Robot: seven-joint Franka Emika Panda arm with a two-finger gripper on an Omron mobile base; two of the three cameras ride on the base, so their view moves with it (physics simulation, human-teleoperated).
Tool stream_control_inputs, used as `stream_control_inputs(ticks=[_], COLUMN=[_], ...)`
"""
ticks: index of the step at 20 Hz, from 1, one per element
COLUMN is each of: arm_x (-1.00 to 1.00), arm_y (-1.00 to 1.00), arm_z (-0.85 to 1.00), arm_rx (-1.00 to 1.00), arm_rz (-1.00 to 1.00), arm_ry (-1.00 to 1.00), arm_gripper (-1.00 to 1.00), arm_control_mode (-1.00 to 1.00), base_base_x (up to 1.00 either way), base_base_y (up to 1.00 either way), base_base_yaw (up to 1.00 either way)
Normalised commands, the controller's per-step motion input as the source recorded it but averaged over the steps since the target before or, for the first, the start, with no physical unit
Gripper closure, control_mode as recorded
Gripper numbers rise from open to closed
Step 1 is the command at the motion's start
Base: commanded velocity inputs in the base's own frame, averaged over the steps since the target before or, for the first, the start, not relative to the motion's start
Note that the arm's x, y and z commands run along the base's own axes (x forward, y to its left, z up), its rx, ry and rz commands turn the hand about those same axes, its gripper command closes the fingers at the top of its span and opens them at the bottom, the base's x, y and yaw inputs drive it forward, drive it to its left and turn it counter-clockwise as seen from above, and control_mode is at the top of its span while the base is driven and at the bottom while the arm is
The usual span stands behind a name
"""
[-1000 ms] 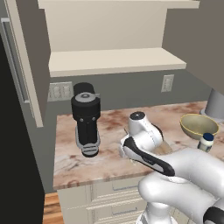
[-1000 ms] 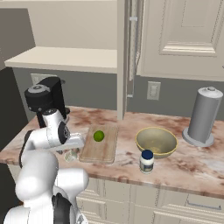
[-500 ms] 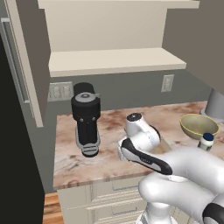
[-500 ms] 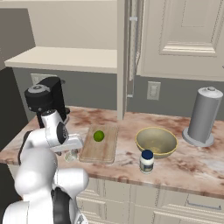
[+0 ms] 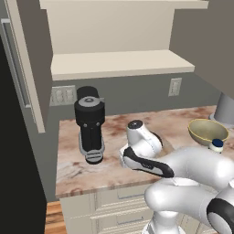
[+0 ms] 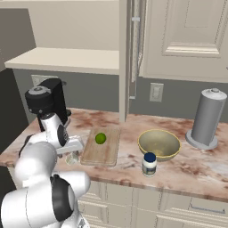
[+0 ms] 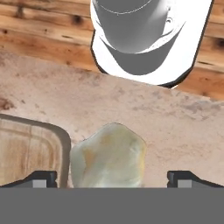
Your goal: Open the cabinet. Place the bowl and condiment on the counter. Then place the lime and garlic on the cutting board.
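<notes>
Hand view puts the pale lumpy garlic bulb [image 7: 108,155] between wide-spread fingertips [image 7: 41,178], beside the light-brown wooden cutting board [image 7: 28,151] on pinkish marble counter [image 7: 144,113]; centre, descend, then close gently.

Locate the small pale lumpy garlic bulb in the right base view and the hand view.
Right base view: the garlic bulb lies low left on the pinkish marble counter, just left of the light-brown wooden cutting board.
Hand view: bottom centre, right of the board's rounded corner.
Shared landmark: the cutting board.
</notes>
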Motion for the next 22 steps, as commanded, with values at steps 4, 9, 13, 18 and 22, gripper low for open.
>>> stream_control_inputs(ticks=[4, 9, 13, 18, 22], arm_x=[-0.03, -0.04, -0.16, -0.21, -0.31], arm_y=[-0.07, -0.2, -0.23, -0.09, -0.13], arm_z=[-0.51, -0.43, -0.24, -0.17, -0.05], arm_rx=[0.0, 0.0, 0.0, 0.0, 0.01], arm_rz=[0.03, 0.01, 0.0, 0.0, 0.0], arm_ry=[-0.05, -0.04, -0.02, 0.0, 0.0], arm_gripper=[-1.0, -1.0, -1.0, -1.0, -1.0], arm_control_mode=[-1.0, -1.0, -1.0, -1.0, -1.0], base_base_x=[0.0, 0.0, 0.0, 0.0, 0.0], base_base_y=[0.0, 0.0, 0.0, 0.0, 0.0], base_base_yaw=[0.0, 0.0, 0.0, 0.0, 0.0])
